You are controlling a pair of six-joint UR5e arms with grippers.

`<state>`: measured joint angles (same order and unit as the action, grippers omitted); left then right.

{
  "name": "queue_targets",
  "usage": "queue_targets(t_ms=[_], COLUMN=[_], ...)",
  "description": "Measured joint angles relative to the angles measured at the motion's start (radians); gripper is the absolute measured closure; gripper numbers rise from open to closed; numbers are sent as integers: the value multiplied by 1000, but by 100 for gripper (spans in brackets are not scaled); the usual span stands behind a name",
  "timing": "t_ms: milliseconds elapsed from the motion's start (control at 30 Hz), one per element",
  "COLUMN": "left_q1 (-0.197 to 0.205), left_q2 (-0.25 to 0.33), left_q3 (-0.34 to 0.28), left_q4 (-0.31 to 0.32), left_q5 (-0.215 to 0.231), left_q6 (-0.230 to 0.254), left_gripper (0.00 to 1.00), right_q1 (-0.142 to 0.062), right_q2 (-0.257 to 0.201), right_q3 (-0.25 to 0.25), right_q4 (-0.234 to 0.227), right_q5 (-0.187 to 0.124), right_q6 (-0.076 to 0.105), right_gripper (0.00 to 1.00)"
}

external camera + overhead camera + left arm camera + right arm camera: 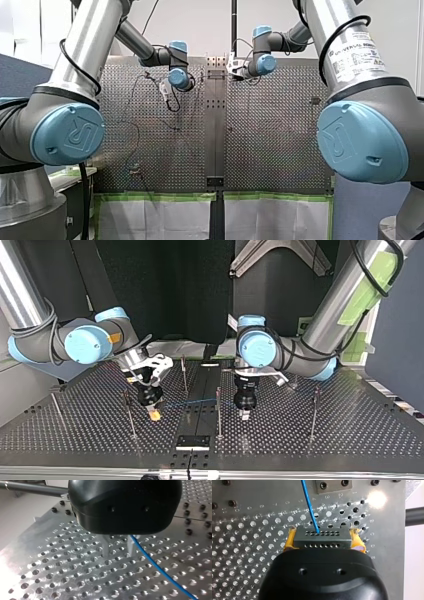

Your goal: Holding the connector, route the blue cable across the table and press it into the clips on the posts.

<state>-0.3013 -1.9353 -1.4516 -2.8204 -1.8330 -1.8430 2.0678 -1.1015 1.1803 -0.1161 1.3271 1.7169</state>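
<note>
Front view: both arms reach over the far half of the perforated tabletop (280, 145)

Top view: my right fingers (155, 415), yellow-padded, hang low beside a thin post (129, 412). The blue cable (200, 401) runs from them past a middle post (218, 410) to my left fingers (245, 414)

Left wrist view: these metal fingers stand slightly parted, gripping nothing, with the cable just beside one

Right wrist view: the yellow pads are clamped on the grey connector (322, 540), and the cable leaves it ahead
</note>
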Motion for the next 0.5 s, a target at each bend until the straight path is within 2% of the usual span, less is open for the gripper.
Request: queue_targets(t_ms=[33,67,100,233,367,500], left_q1=[-3,-5,-7,-18,-31,-51], left_q2=[1,2,4,23,54,88], left_q3=[0,0,0,-6,-28,-52], left_q4=[-9,-16,-22,-57,-93,-127], left_q5=[-8,-15,-21,-56,-88,-90], left_q6=[5,9,14,36,38,36], left_gripper=[5,5,0,0,0,0], right_q1=[0,-1,-1,-2,-4,-4], right_q2=[0,0,0,-1,-3,-5], right_q3=[0,0,0,0,0,0], right_q4=[0,1,2,4,8,10], right_q5=[0,0,0,0,1,2], right_q6=[-1,-2,-2,-3,-3,-3], right_gripper=[100,100,100,100,100,100])
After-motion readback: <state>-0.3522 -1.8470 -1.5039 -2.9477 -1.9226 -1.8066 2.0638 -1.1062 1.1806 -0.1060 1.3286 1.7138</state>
